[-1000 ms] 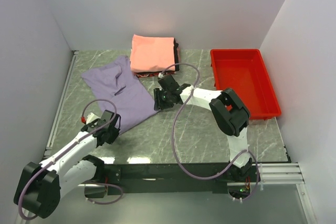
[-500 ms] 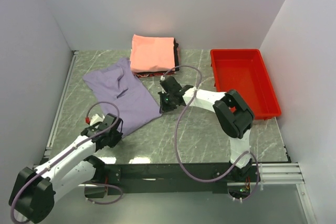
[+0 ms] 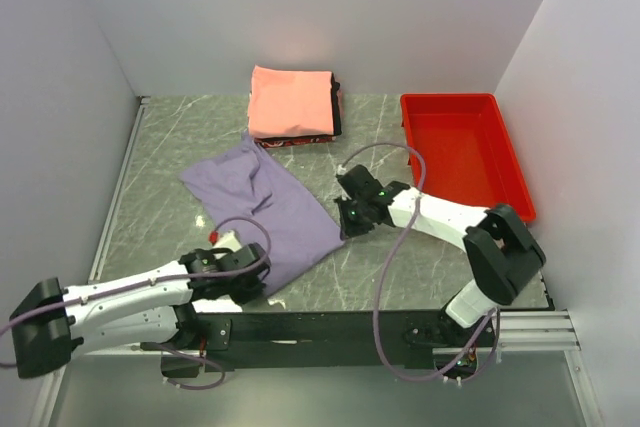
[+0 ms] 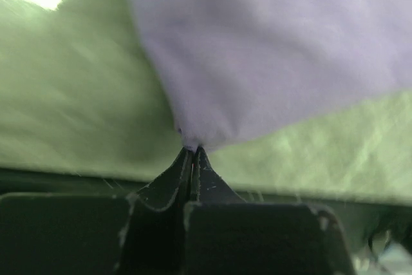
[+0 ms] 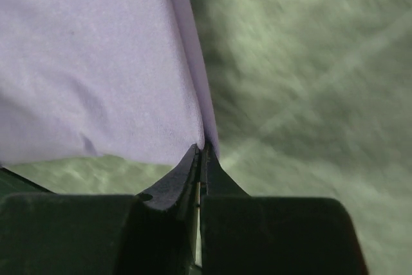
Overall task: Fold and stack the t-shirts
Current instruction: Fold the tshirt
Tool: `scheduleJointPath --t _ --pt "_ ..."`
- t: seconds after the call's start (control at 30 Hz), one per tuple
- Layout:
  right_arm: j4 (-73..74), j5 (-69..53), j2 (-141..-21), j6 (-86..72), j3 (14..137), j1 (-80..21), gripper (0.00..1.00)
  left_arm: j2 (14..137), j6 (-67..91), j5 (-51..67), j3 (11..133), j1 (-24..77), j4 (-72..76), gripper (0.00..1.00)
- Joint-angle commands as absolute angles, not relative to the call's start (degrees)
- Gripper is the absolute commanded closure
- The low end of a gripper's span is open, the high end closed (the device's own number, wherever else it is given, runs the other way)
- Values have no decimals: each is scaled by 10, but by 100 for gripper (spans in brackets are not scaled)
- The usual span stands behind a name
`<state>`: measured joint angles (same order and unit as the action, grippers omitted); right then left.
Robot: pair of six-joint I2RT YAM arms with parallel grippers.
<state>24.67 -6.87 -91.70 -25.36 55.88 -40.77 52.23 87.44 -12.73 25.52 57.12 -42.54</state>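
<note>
The lavender-purple t-shirt (image 3: 265, 205) lies spread and slanted on the marble table, between both arms. My left gripper (image 3: 258, 285) is shut on its near bottom corner, and the left wrist view shows the cloth (image 4: 257, 49) pinched at the fingertips. My right gripper (image 3: 347, 224) is shut on its right bottom corner, and the right wrist view shows the hem (image 5: 103, 62) caught between the jaws. A stack of folded t-shirts stands at the back middle, salmon-pink (image 3: 290, 100) on top, with black (image 3: 337, 105) and dark red (image 3: 295, 141) edges showing beneath it.
A red plastic tray (image 3: 463, 152) stands at the back right, close to the right arm's elbow. White walls close the table on three sides. A metal rail (image 3: 118, 187) runs along the left edge. Each arm trails a looping cable.
Both grippers have pulled the lavender shirt towards the near right. The left gripper moved right and towards the front edge, the right gripper moved right and nearer. The shirt now lies further from the left wall.
</note>
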Motion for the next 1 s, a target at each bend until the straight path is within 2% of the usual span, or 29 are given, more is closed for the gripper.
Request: scheduleJointPath --t 0.0,0.23,0.43,0.77,0.97 --pt "320 -47 -860 -229 525 -400 100 546 948 -127 318 648 -446 99" --pt "452 -42 -740 -206 494 -398 100 655 1005 -158 475 807 -565 99" --pt "499 -45 -656 -210 506 -396 100 675 1005 -196 551 856 -589 99" --pt "465 -48 -677 -214 621 -389 100 569 1028 -304 555 839 -630 99" --pt "443 -46 -736 -217 712 -388 100 490 929 -285 509 719 -559 99"
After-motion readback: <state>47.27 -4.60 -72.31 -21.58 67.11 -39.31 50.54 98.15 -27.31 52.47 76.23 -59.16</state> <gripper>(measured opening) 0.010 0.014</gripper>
